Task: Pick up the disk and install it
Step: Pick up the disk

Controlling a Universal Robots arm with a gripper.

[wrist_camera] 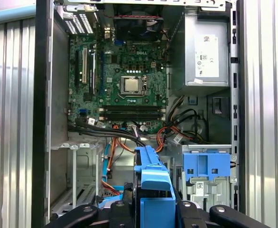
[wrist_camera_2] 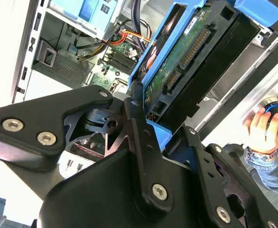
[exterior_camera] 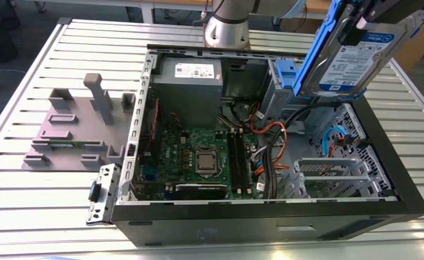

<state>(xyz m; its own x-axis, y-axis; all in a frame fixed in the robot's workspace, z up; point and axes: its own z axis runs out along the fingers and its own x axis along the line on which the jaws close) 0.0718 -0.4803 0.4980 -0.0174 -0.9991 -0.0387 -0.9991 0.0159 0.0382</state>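
Black and orange cables [exterior_camera: 274, 130] crowd the case [exterior_camera: 270, 215] beside the open-topped grey drive cage [exterior_camera: 335, 173].

An open computer case [exterior_camera: 270, 219] lies on a slatted metal table [exterior_camera: 24, 208], beside a grey plastic fixture [exterior_camera: 75, 130].

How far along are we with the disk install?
Pickup looks done: the end effector is shut on the disk, holding it in the air above the open computer case. Left: the install itself; the disk is in no bay yet, clear of the motherboard and cables below.
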